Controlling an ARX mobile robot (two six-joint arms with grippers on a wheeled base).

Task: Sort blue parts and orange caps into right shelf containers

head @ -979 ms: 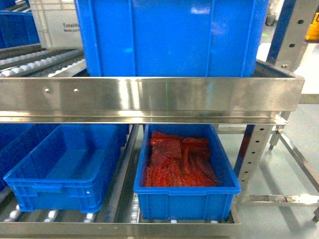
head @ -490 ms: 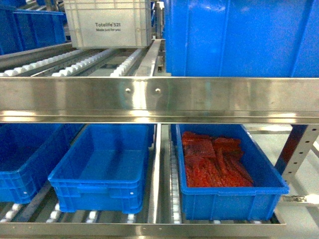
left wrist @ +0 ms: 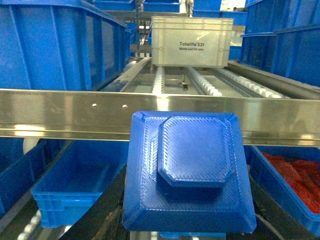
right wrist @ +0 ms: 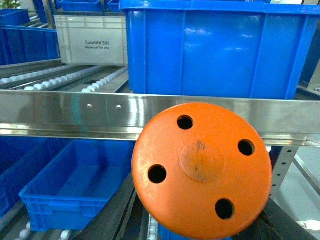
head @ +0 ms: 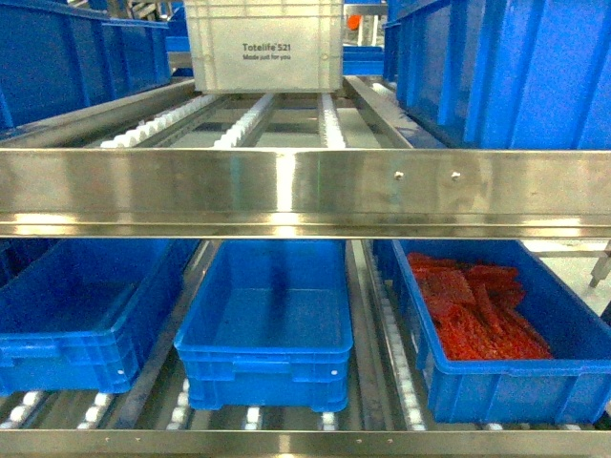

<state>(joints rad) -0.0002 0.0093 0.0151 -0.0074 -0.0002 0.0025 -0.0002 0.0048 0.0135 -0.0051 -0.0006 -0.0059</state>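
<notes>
Now | left pincer grips blue part (left wrist: 190,172) | right pincer grips orange cap (right wrist: 202,170)

A steel rail (head: 305,191) bars the lower shelf front. The middle crate (head: 267,329) lies open; the right crate (head: 506,382) is part-filled with red pieces (head: 473,315).

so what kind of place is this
Probably a warehouse or factory parts store: steel flow racks with roller tracks, rows of blue crates, one crate holding red-orange pieces, and a white tote on the upper level.
</notes>
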